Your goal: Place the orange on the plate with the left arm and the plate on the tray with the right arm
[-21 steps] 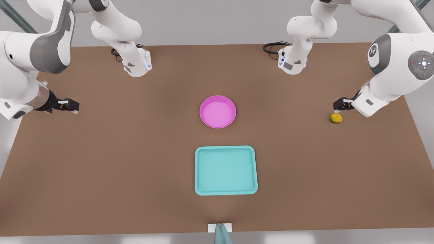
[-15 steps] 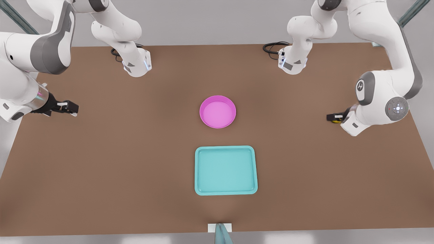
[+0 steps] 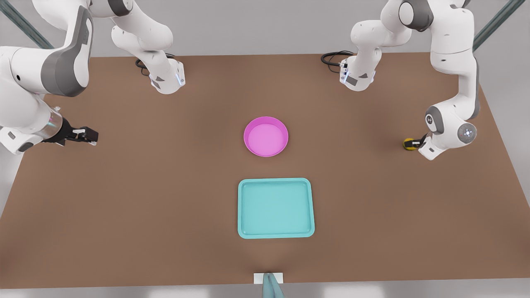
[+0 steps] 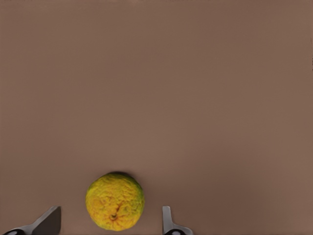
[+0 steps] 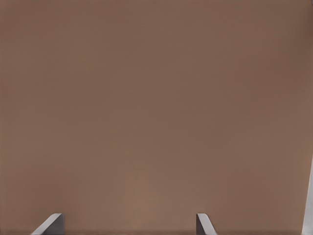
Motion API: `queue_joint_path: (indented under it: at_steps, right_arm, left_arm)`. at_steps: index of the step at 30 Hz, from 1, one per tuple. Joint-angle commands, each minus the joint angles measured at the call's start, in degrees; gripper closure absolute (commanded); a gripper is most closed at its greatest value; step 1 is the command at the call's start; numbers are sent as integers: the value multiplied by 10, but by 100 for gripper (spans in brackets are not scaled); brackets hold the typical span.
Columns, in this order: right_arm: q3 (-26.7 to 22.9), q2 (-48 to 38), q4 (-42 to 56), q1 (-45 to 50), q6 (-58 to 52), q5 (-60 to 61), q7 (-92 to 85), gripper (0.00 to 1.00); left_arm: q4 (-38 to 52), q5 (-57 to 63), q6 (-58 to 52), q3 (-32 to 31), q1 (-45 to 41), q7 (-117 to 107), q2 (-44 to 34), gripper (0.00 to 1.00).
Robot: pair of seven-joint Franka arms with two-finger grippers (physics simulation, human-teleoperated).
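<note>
The orange (image 3: 407,143) lies on the table at the front view's right, mottled yellow-green. My left gripper (image 3: 412,143) is down at it, open, and the orange (image 4: 115,201) sits between the two fingertips (image 4: 168,221) without visible contact. The pink plate (image 3: 266,136) rests at the table's middle with nothing in it. Nearer the camera lies the teal tray (image 3: 275,208), also bare. My right gripper (image 3: 89,135) waits open at the front view's left, high over bare table (image 5: 156,117), far from the plate.
Both arm bases (image 3: 167,80) (image 3: 357,78) stand at the table's far edge with black cables beside them. A small white block (image 3: 268,278) sits at the near edge. Brown tabletop stretches between the orange and the plate.
The left arm swung down and its gripper dropped from beside the orange to level with it, fingers now either side. The right gripper shifted only slightly.
</note>
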Motion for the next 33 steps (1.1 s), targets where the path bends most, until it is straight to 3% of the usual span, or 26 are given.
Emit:
queue_joint_path:
  at_steps: [1,27,28,31,33]
  right_arm:
    - [0,0,-1,-1,0,0,-4,0]
    - [0,3,-6,-2,0,1,-4,0]
    - [0,3,-6,-2,0,1,-4,0]
    - [0,4,-5,-2,0,1,-4,0]
    - [0,4,-6,-2,0,1,-5,0]
  left_arm:
    - [-3,0,46,0,0,156,0,0]
    - [0,-6,42,0,7,148,83,0]
    - [0,-6,48,-1,8,147,86,3]
    - [0,-6,48,-1,7,146,87,25]
    - [0,-6,48,0,7,146,86,27]
